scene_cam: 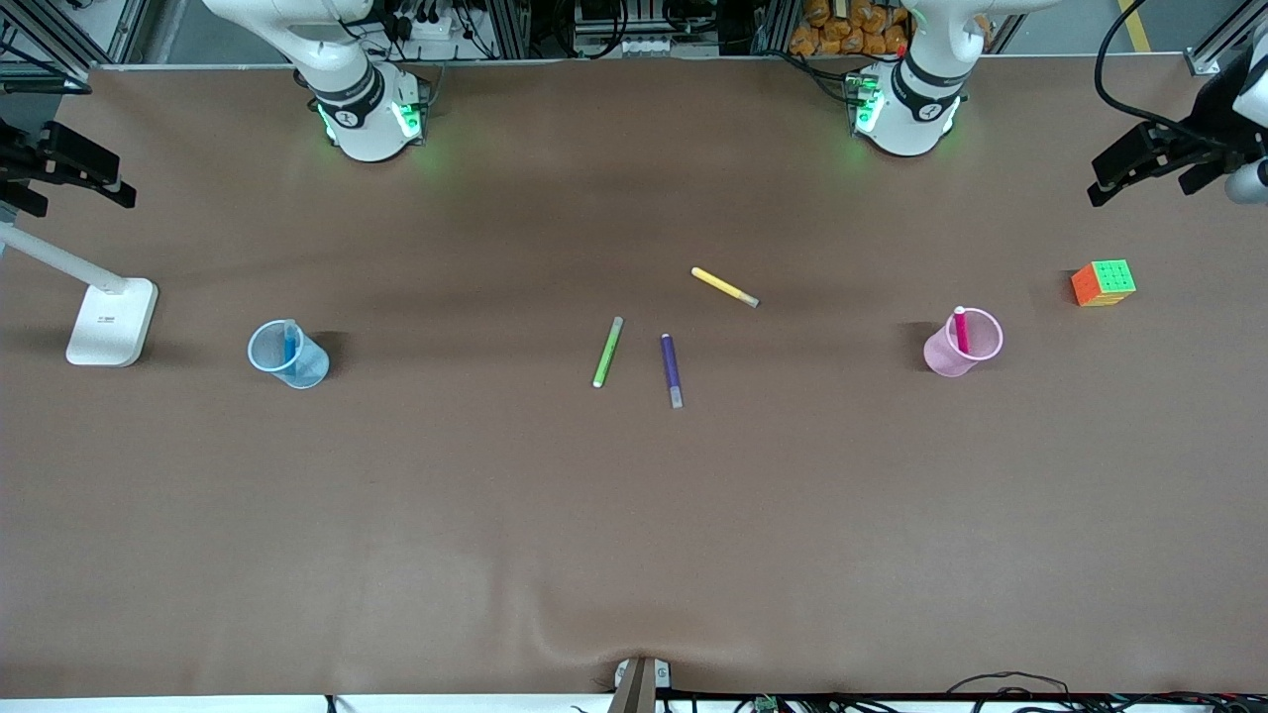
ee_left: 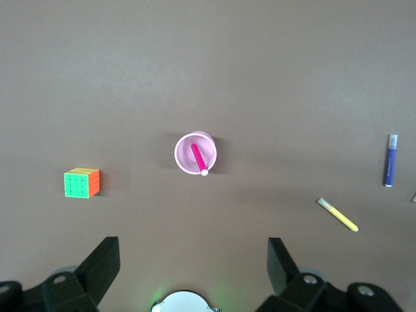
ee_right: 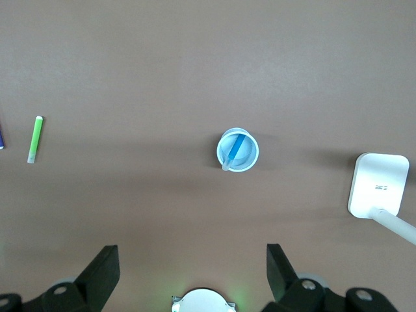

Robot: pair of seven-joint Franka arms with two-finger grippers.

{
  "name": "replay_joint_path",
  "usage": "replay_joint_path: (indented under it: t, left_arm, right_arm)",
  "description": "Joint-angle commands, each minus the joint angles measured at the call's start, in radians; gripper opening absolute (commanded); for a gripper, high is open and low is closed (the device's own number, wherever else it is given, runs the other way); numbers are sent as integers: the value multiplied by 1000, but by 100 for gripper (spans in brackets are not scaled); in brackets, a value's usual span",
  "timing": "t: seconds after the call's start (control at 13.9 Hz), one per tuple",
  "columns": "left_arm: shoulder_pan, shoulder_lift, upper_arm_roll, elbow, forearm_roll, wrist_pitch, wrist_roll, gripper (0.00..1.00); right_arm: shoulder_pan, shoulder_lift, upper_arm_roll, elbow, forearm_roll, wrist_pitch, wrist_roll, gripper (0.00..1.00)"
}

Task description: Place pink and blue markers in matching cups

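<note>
The pink marker (scene_cam: 960, 330) stands tilted in the pale pink cup (scene_cam: 947, 356) toward the left arm's end of the table. The blue marker (scene_cam: 290, 344) stands in the pale blue cup (scene_cam: 302, 368) toward the right arm's end. My left gripper (ee_left: 192, 247) is open and empty, high over the table between its base and the pink cup (ee_left: 185, 156), with the pink marker (ee_left: 199, 158) in it. My right gripper (ee_right: 192, 250) is open and empty, high over the table between its base and the blue cup (ee_right: 247, 155), which holds the blue marker (ee_right: 234, 151). Both grippers show in the front view.
A lime-green marker (scene_cam: 607, 352), a purple marker (scene_cam: 671, 368) and a yellow marker (scene_cam: 724, 287) lie mid-table. A colour cube (scene_cam: 1103, 283) sits beside the pink cup at the left arm's end. A white lamp base (scene_cam: 111, 322) stands beside the blue cup.
</note>
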Motion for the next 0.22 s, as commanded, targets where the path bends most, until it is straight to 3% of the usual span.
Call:
replay_joint_path:
  t: [0.0, 0.14]
  left_arm:
    - [-9, 36, -1, 44, 17, -8, 12, 100]
    - [-7, 36, 1, 50, 19, -8, 12, 100]
  right_arm:
    - [-16, 11, 11, 20, -27, -15, -18, 100]
    - [-16, 11, 11, 20, -27, -15, -18, 100]
